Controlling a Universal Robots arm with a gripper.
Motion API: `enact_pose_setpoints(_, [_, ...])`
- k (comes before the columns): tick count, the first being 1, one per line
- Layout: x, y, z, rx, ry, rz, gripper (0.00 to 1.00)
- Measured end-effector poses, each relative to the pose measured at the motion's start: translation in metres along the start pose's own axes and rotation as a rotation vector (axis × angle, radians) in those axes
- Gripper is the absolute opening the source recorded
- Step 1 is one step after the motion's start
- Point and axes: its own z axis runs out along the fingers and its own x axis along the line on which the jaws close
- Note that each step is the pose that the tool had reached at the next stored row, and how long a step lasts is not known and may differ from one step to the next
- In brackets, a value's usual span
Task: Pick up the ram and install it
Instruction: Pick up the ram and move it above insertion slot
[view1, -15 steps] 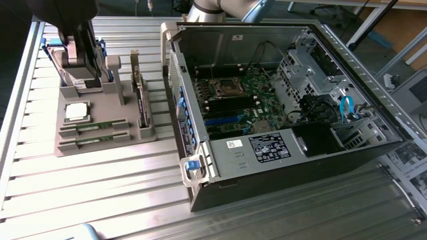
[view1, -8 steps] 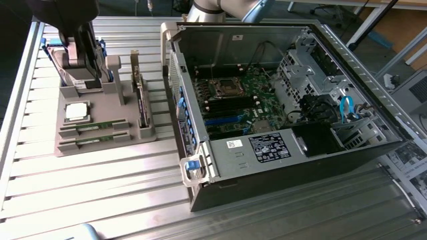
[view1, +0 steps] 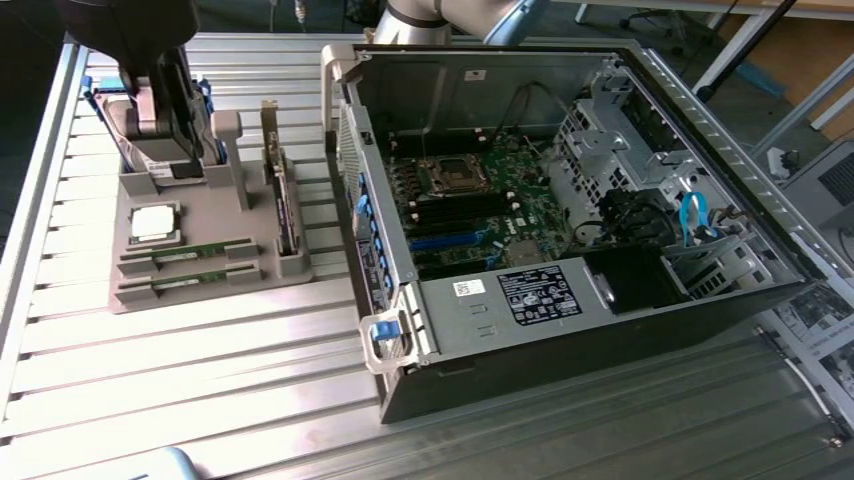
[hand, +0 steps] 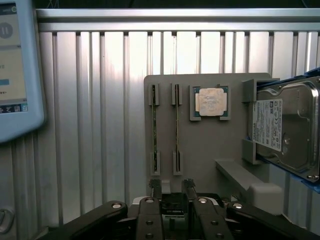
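A grey tray (hand: 210, 150) on the slatted table (view1: 267, 380) holds the parts. Two ram sticks each stand on edge in their own slot. A CPU (hand: 210, 101) sits in a square pocket, with a hard drive (hand: 287, 130) beyond it. A card (view1: 280, 200) stands upright along the side nearest the case (view1: 601, 350).

The inner ram (hand: 176, 127) lies next to the CPU, and the outer ram (hand: 154, 127) sits just beside the tray's edge. They are parallel. Their long axes run left to right across the exterior view, one end toward the card.

The gripper (hand: 172, 187) shows just past one end of the sticks. Its fingers are spread apart with nothing between them, and they touch neither stick.

The open case lies on its side just beside the tray, with the motherboard (view1: 487, 200) facing up. Bare table stretches beyond the outer ram as far as a screen (hand: 15, 70).
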Motion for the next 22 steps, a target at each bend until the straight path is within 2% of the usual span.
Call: enact_pose_setpoints(22, [-0.0001, 0.0001, 0.0058, 0.0001, -0.0001, 0.000, 0.30])
